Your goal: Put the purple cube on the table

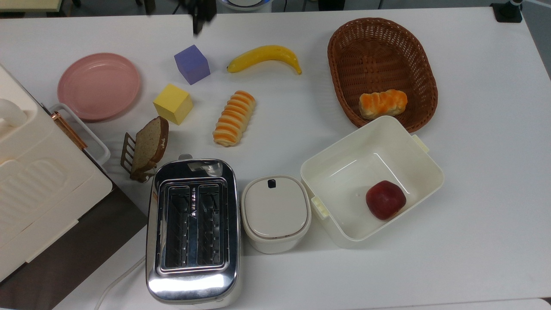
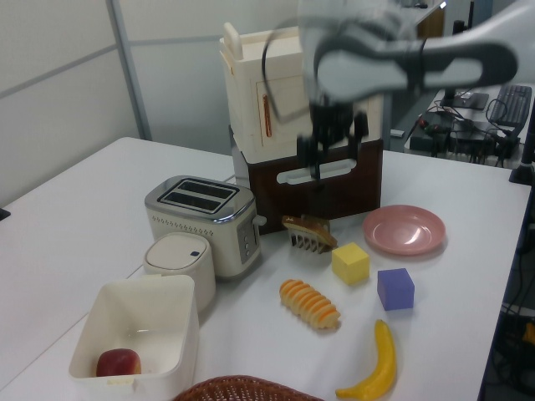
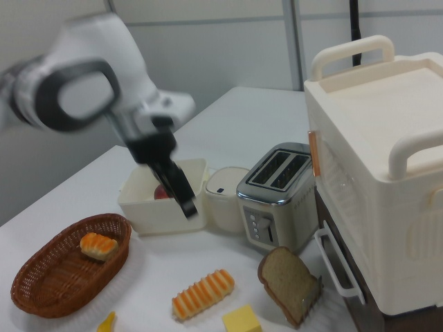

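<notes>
Bright, even overhead light washes the white counter, leaving only faint, soft shadows beside the things on it. Glare streaks the chrome toaster. The arm is smeared by motion blur in the left and right views.

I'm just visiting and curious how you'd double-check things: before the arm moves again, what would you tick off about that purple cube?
1. Purple cube rests on the table: ok.
2. Cube free of the gripper, which is raised well above it: ok.
3. Cube sits flat, not tilted: ok.
4. Cube apart from the yellow cube, banana and pink plate: ok.
5. Gripper open: ok.
</notes>
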You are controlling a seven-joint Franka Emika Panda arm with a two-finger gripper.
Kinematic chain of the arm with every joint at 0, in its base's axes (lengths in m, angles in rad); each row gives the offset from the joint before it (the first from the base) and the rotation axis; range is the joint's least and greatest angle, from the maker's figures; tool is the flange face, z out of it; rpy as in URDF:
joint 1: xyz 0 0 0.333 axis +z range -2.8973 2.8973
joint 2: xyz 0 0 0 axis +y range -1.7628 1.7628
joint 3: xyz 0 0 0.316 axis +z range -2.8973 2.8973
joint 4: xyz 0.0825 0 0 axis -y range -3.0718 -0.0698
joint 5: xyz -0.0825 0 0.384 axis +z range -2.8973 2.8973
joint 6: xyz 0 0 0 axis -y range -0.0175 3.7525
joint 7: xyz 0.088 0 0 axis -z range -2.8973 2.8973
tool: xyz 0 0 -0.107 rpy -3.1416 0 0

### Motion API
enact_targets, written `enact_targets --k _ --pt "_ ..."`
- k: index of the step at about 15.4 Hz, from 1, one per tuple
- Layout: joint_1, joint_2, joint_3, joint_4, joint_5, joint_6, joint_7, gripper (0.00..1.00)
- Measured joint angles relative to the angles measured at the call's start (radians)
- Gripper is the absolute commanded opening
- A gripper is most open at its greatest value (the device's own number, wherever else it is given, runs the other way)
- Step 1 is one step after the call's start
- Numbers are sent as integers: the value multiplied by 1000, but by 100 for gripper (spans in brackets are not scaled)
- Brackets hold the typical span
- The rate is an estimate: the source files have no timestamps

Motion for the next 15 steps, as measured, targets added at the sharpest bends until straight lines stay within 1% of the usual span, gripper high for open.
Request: enact_targets --k 2,4,5,9,15 --pt "0 -26 0 84 71 -71 -94 100" --pt "0 -38 0 101 116 -95 -119 100" --pt "2 -38 2 105 127 -109 -125 100" --pt "25 -23 32 105 132 -119 -125 100" --pt "47 -21 36 105 132 -119 -125 100"
